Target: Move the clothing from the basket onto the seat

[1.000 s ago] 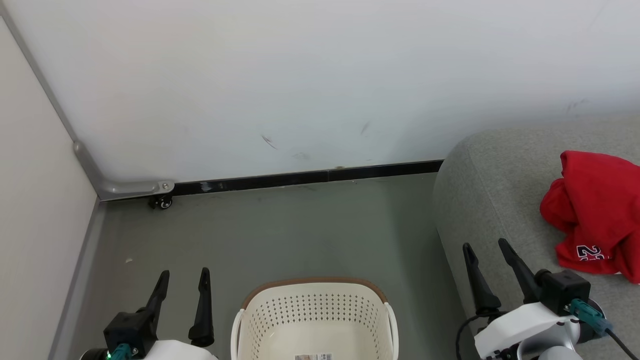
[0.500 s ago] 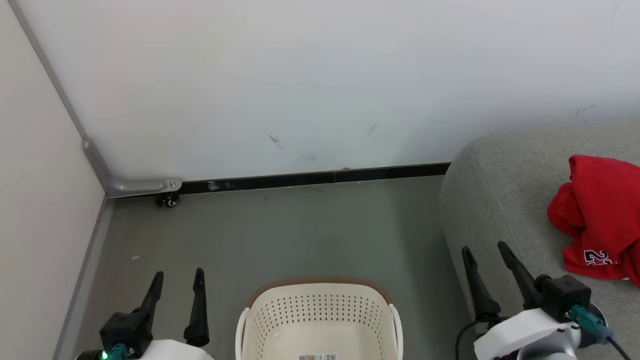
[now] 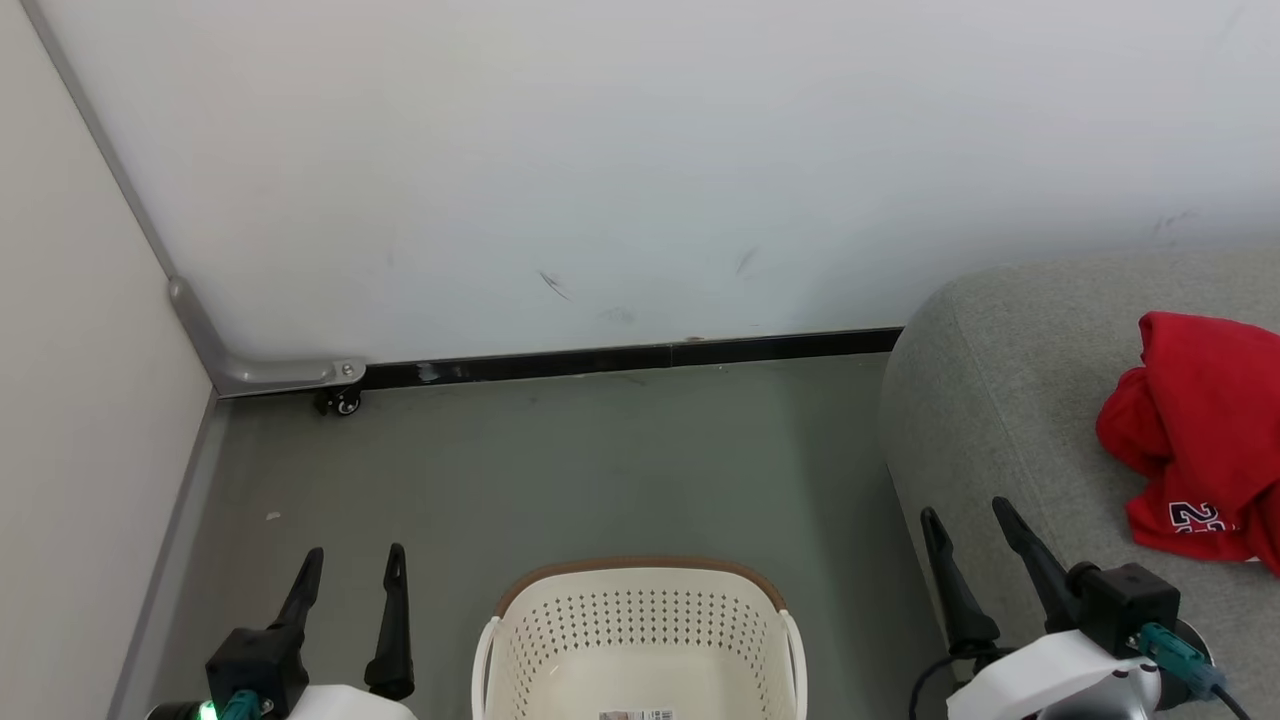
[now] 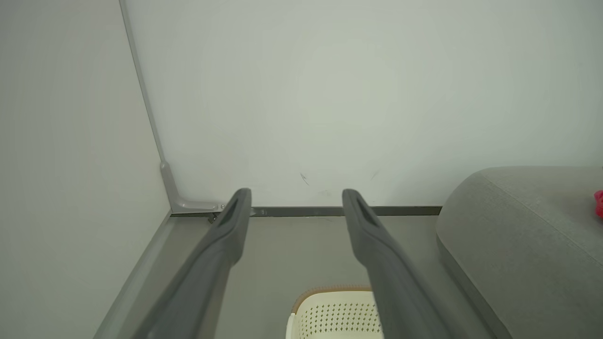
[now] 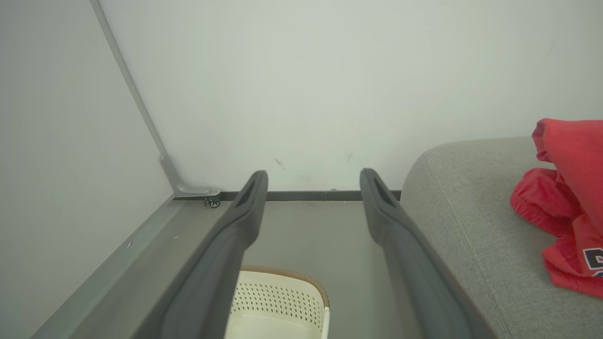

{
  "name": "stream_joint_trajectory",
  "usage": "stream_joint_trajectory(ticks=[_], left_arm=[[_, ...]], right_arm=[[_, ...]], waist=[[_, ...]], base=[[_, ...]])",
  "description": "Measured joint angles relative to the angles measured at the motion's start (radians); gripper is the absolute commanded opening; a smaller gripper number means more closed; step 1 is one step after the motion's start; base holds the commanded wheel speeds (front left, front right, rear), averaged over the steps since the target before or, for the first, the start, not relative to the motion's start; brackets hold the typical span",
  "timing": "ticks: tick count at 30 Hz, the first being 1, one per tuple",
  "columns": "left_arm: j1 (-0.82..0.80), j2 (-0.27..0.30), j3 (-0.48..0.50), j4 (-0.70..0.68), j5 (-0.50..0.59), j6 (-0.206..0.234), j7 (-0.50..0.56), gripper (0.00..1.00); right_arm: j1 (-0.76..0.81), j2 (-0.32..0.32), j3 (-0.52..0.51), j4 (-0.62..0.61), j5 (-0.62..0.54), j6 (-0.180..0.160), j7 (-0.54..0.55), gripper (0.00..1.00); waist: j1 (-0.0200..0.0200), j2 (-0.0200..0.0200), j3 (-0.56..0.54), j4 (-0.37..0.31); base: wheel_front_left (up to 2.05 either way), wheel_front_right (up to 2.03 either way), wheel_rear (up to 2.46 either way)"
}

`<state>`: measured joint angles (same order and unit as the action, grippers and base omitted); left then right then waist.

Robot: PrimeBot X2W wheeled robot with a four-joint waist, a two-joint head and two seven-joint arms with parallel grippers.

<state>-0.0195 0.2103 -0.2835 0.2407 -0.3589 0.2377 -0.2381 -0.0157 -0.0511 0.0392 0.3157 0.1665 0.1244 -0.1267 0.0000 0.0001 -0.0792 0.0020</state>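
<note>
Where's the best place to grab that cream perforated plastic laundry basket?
On the cream perforated plastic laundry basket, probably pinch the brown rim or a white side handle from above: it stands upright, open-topped, with thin walls.

Crumpled red clothing (image 3: 1200,440) with dark, white-edged numerals is seen heaped on a light grey upholstered seat (image 3: 1000,400). A cream perforated basket (image 3: 640,620) with a brown rim is set upright on the floor (image 3: 600,470) beside the seat, its labelled bottom exposed.

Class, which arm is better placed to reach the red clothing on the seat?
Right, probably: the open right gripper is by the seat, near the clothing; the left gripper is beyond the basket.
</note>
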Motion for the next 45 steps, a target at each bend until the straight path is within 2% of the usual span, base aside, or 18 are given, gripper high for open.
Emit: stream_joint_trajectory(ticks=[11, 12, 19, 36, 40, 45], left_arm=[[-0.001, 0.0, -0.001, 0.016, 0.0, 0.009, 0.013, 1.0], [-0.001, 0.0, 0.0, 0.018, 0.0, 0.009, 0.015, 0.0], [0.046, -0.03, -0.013, 0.077, -0.006, 0.007, 0.024, 0.0], [0.04, -0.054, 0.063, 0.085, -0.234, -0.054, 0.089, 0.0], [0.036, -0.058, 0.08, 0.084, -0.279, -0.066, 0.105, 0.0], [0.035, -0.064, 0.1, 0.081, -0.341, -0.09, 0.123, 0.0]], right_arm=[[0.018, 0.001, 0.004, -0.022, 0.003, 0.0, 0.006, 1.0], [0.018, 0.001, 0.004, -0.024, 0.003, 0.0, 0.009, 0.0], [0.069, 0.006, 0.003, 0.041, 0.006, -0.001, 0.01, 0.0], [0.031, 0.009, -0.061, 0.069, 0.263, -0.001, 0.078, 0.0], [0.03, 0.009, -0.068, 0.068, 0.316, -0.001, 0.085, 0.0], [0.019, 0.01, -0.076, 0.064, 0.388, -0.001, 0.105, 0.0]], waist=[[0.0, 0.0, -0.001, 0.001], [0.0, 0.0, 0.0, 0.001], [0.0, 0.0, 0.0, 0.001], [0.0005, -0.0001, 0.01, 0.002], [0.0023, 0.0, 0.013, 0.001], [0.0074, 0.0, 0.016, 0.001]], base=[[0.0, 0.0, 0.0], [0.0, 0.0, 0.0], [0.0, 0.0, 0.0], [0.0, 0.0, 0.0], [0.0, 0.0, 0.0], [0.0, 0.0, 0.0]])
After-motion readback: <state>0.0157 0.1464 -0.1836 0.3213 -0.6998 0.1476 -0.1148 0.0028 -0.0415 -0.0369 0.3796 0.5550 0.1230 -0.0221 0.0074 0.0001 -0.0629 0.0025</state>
